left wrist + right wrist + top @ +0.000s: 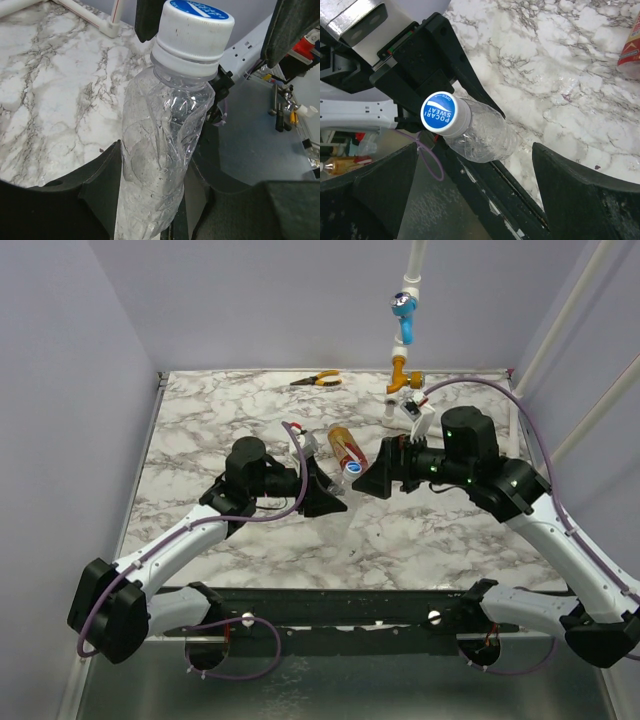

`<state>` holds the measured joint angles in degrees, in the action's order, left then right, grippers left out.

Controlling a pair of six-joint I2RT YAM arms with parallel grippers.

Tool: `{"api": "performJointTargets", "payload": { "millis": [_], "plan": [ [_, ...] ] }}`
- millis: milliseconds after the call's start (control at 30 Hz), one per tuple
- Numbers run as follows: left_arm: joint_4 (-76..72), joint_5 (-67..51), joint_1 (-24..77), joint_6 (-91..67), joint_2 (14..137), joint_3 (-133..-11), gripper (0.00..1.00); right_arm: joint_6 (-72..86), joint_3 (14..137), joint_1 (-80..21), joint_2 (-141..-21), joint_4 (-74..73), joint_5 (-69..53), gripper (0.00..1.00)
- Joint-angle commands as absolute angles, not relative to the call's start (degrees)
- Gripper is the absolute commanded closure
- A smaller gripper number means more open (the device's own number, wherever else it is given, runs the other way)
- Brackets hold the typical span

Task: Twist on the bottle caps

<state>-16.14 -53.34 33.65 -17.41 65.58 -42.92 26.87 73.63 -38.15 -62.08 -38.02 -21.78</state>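
The white, blue-topped cap (pixel 442 113) already sits on the neck of the clear bottle (pixel 160 140), square and low against the collar ring. Whether it is wound down tight cannot be told from these views. The left pincer (pixel 159 180) is clamped narrow on the crumpled body of that bottle and holds it clear of the table (pixel 220 420), at the centre of the overhead view. The bottle's capped end points toward the right pincer (pixel 474 147). That pincer stands wide, one finger on each side of the cap and touching neither. By my reading the cap is placed, and the gripping and turning remain.

A second bottle, the red-label bottle (pixel 347 448) with amber contents, lies on its side just above the two pincers in the overhead view. It shows again at the upper right edge of the right wrist view. Its neck is too small to read, so I cannot say whether it is capped. It may be the other half of the job.

Orange-handled pliers (pixel 316 380) lie near the top edge of the marble, well apart. A light-blue valve handle (pixel 403 308) with an orange fitting (pixel 400 373) hangs on white pipe at upper centre. Neither crowds the work. The likeliest trouble is the soft bottle twisting in the grip when the cap is turned.
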Motion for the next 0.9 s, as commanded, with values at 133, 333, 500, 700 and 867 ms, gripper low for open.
{"api": "performJointTargets", "payload": {
  "millis": [133,333,500,700,867],
  "plan": [
    [-18.80,-58.86,33.15,-18.77,66.53,-42.12,0.94,25.75,72.86,-39.75,-62.32,-36.27,-25.53,0.00],
    [-19.15,-59.60,33.19,-19.41,66.53,-41.92,0.94,24.84,74.02,-41.83,-63.77,-36.59,-23.36,0.05],
    [-19.16,-61.78,33.15,-20.12,66.96,-41.28,0.95,24.27,76.66,-41.80,-63.46,-37.85,-19.47,0.14],
    [-19.24,-61.67,33.22,-19.74,66.37,-40.59,0.94,24.26,79.64,-41.90,-64.70,-39.95,-18.36,0.23],
    [-19.21,-61.66,33.19,-19.85,66.60,-41.09,0.94,24.08,80.07,-41.86,-66.21,-40.87,-19.67,0.33]
  ]
}}
